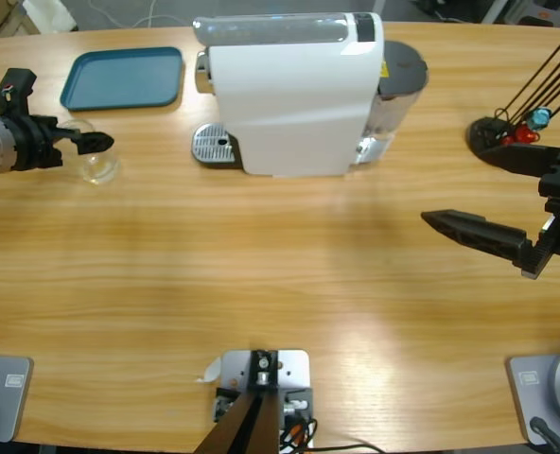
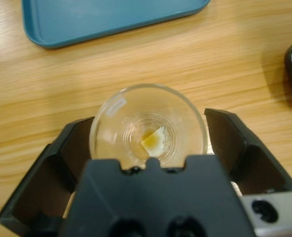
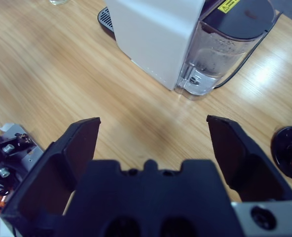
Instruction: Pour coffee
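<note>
Only left wrist view shows small yellow-and-white piece in glass [image 2: 148,123].

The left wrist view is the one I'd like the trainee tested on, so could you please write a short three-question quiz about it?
1. True or false: the left gripper has its fingers open on either side of the small clear drinking glass.
2. What lies in the glass's bottom?
A) nothing
B) a small yellow-and-white piece
C) a spoon
3. Name the flat thing beyond the glass.

Key: 1 true. 2 B. 3 the blue-green rectangular plastic tray.
</note>
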